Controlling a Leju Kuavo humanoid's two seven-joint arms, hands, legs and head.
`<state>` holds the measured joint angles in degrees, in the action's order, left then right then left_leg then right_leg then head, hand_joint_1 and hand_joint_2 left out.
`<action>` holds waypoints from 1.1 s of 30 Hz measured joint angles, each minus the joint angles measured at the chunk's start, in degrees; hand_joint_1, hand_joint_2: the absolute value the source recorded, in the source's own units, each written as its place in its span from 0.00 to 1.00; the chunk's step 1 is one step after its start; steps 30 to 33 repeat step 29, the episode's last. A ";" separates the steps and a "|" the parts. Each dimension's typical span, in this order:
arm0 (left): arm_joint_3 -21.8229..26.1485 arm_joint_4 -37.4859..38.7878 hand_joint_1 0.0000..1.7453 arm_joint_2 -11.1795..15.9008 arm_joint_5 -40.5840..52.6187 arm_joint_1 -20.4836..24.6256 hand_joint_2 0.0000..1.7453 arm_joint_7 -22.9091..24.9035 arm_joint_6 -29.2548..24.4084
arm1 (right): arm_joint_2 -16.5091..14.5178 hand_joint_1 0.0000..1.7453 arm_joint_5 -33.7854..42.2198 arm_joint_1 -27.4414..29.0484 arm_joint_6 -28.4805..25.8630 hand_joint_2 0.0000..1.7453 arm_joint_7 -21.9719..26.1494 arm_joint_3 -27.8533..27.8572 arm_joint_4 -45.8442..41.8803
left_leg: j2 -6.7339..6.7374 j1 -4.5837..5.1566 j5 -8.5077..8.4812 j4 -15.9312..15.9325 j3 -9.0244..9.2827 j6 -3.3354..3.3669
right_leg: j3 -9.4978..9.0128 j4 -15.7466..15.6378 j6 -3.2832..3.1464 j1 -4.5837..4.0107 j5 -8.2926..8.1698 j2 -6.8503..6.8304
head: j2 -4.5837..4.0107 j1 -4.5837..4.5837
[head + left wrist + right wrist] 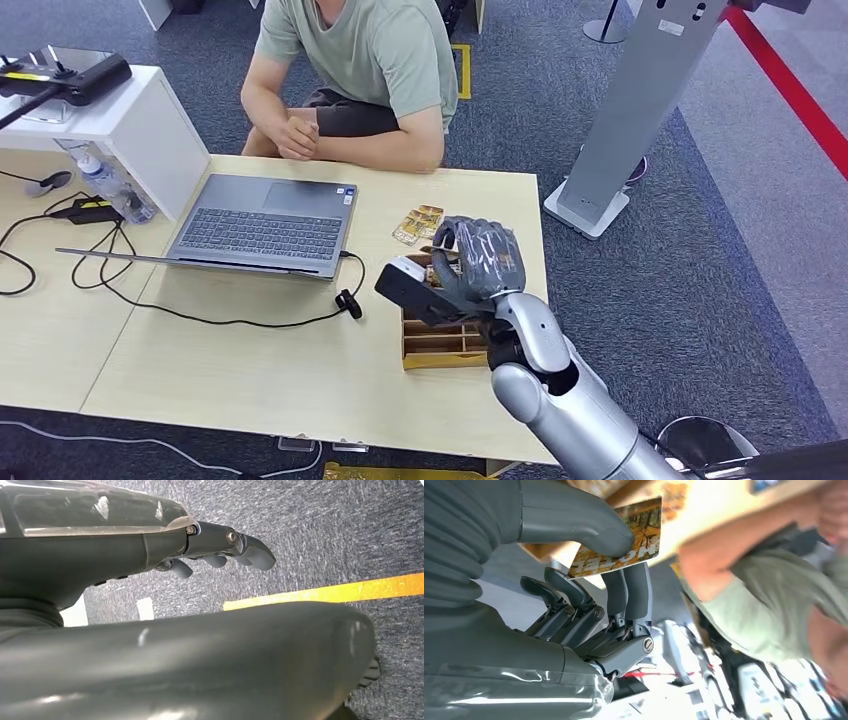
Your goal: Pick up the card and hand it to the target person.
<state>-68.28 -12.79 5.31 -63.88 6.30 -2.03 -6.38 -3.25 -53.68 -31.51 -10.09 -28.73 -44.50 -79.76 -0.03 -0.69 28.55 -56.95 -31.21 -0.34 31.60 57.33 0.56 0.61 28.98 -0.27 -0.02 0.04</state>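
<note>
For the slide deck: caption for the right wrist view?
Robot hand pinches a card between thumb and fingers, person blurred beyond.

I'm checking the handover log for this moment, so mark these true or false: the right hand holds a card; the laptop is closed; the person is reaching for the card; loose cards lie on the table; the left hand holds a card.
1. The right hand holds a card. True: pinched between the thumb and fingers.
2. The laptop is closed. False: it lies open.
3. The person is reaching for the card. False: their arms rest folded at the table edge.
4. Loose cards lie on the table. True: beyond the wooden box.
5. The left hand holds a card. False: it holds nothing.
</note>
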 joint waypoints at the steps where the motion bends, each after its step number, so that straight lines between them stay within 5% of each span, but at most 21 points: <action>1: -0.01 0.00 0.00 0.00 0.10 0.02 0.00 0.00 0.02 | -0.44 1.00 0.36 -1.22 -0.76 1.00 0.73 -0.08 0.84 | 0.00 0.00 0.00 0.00 0.00 0.00 | 0.00 0.00 -0.01 0.00 0.00 0.00 | 0.00 0.02; 11: -0.14 0.00 0.00 -0.03 2.18 1.18 0.00 1.58 0.26 | -6.06 1.00 3.20 -11.00 -8.87 1.00 7.66 -1.24 17.61 | -0.02 -0.02 -0.01 0.00 -0.03 -0.01 | 0.01 0.01 -0.01 -0.02 0.00 -0.02 | 0.00 0.02; 23: -0.17 0.00 0.00 -0.07 2.49 1.70 0.00 1.92 0.25 | -11.20 1.00 1.68 -14.35 -14.65 1.00 9.41 -2.01 33.73 | -0.02 -0.02 -0.02 0.00 -0.04 -0.01 | 0.05 0.01 -0.01 -0.02 0.00 -0.02 | 0.00 0.03; 27: -0.22 0.00 0.00 -0.07 2.65 1.63 1.00 2.03 0.64 | -11.52 0.00 0.78 -14.50 -14.67 1.00 8.90 -2.15 35.40 | -0.01 -0.01 -0.02 0.00 -0.03 -0.01 | 0.05 0.01 -0.01 -0.02 0.00 -0.01 | 0.00 0.00; 33: -0.30 0.00 0.00 -0.07 2.84 1.63 1.00 2.16 0.83 | -11.54 0.00 0.54 -14.50 -14.67 1.00 8.85 -2.17 35.72 | -0.01 -0.01 -0.02 -0.01 -0.03 -0.01 | 0.05 0.01 -0.01 -0.02 0.00 -0.01 | 0.00 0.00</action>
